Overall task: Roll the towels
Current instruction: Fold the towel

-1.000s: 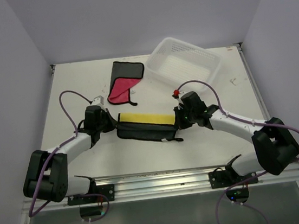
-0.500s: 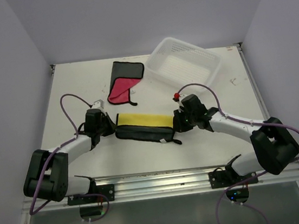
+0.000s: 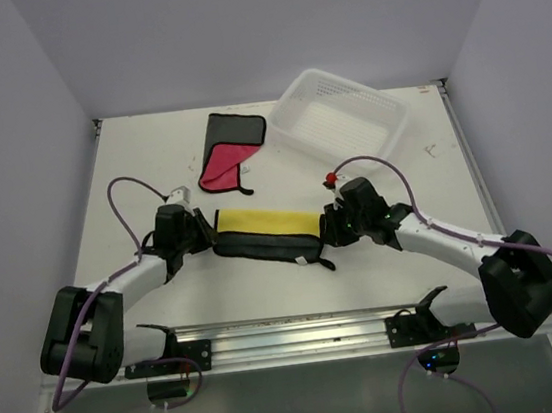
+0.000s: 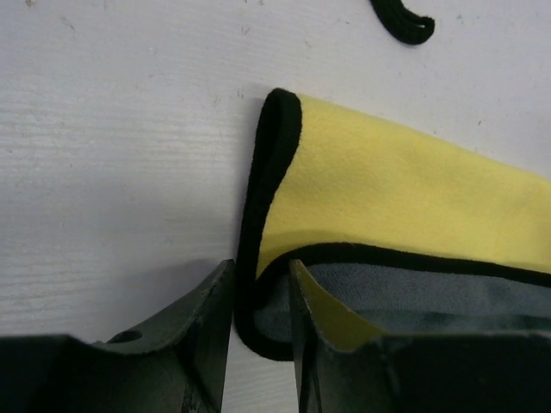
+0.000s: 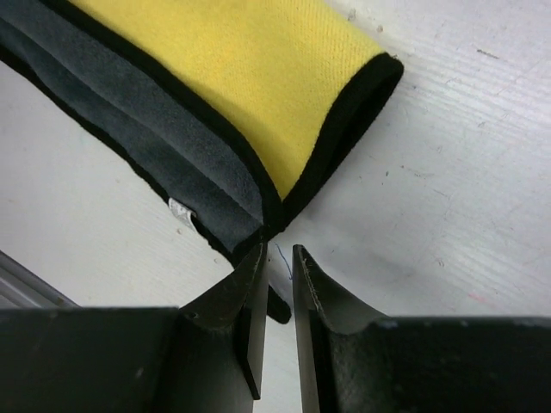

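right tool (image 5: 277,258): narrowly parted | yellow towel (image 5: 241,77): folded corner at its tip

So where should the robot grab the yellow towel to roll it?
Probably grab the towel at its two short ends, on the thick near corners where the layers stack. It lies flat with its long side across, so the left claw should come in from the left and the right claw from the right. That should keep the roll even.
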